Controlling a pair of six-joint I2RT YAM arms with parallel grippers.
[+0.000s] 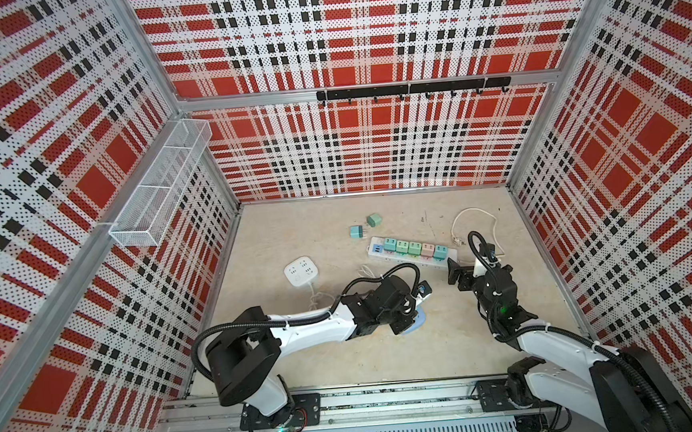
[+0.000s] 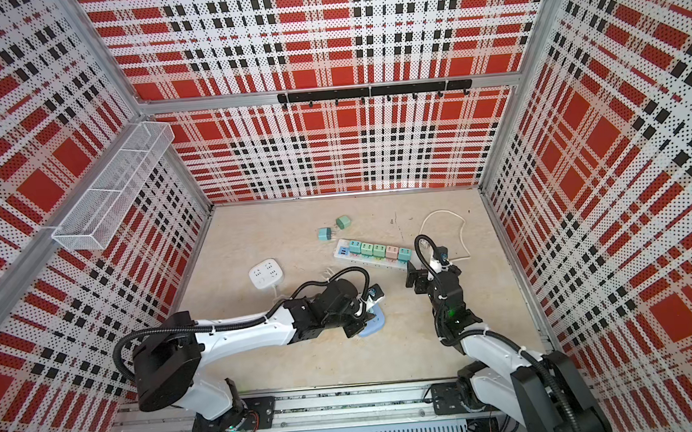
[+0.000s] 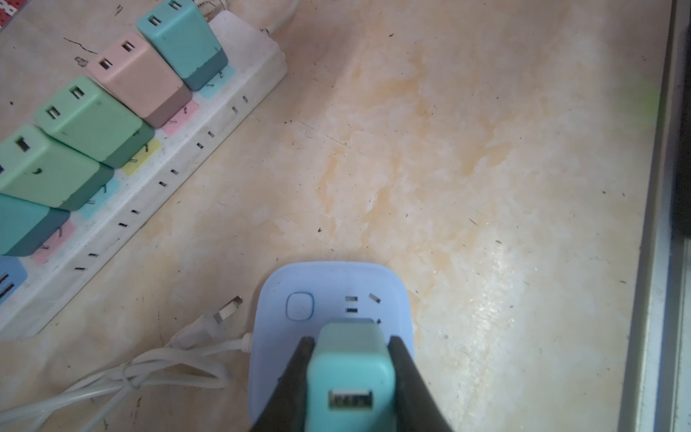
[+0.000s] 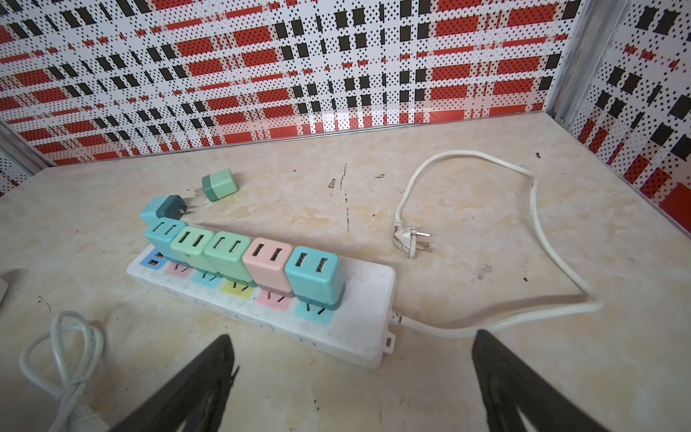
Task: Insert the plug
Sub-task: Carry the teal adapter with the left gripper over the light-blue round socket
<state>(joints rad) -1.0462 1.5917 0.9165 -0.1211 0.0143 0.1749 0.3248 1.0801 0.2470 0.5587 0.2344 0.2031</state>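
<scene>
Near the beige tabletop's (image 1: 387,356) centre, the left gripper (image 3: 351,344) clamps a teal cube plug (image 3: 349,370) over a pale-blue square socket (image 3: 329,276); the right gripper (image 4: 353,334) gapes empty.

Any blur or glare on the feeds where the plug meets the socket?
Left wrist view: the teal USB charger plug in the left hand is soft, too near the lens; glare streaks the beige tabletop. Right wrist view: sharp; the white cord throws a shadow.

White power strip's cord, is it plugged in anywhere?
Unplugged: the cord loops from the power strip and its plug lies bare-pronged on the table.
</scene>
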